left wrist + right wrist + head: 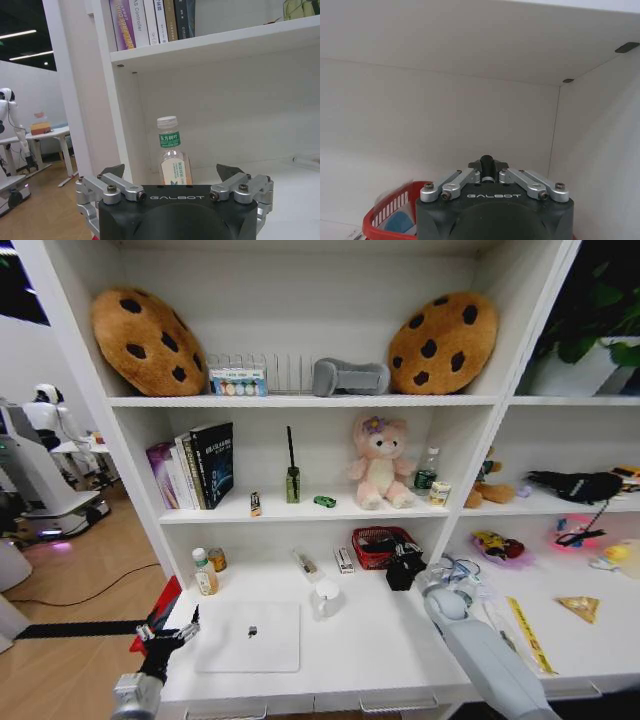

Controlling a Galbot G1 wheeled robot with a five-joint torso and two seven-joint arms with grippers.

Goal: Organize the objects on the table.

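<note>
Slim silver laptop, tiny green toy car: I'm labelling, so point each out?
Slim silver laptop [250,637], head view, middle of its closed lid.
Tiny green toy car [324,501], head view, its roof.

The housings of the left gripper [170,176] and right gripper [488,172] each read "GALBOT". A book spine [138,22] reads "Controller". The bottle [172,159] carries a green Chinese-character label.

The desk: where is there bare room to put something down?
Open white table top lies between the laptop and the right hand, in front of the white cup. Crowded along the back: bottles, red basket, and the right side's cables and bags.
</note>
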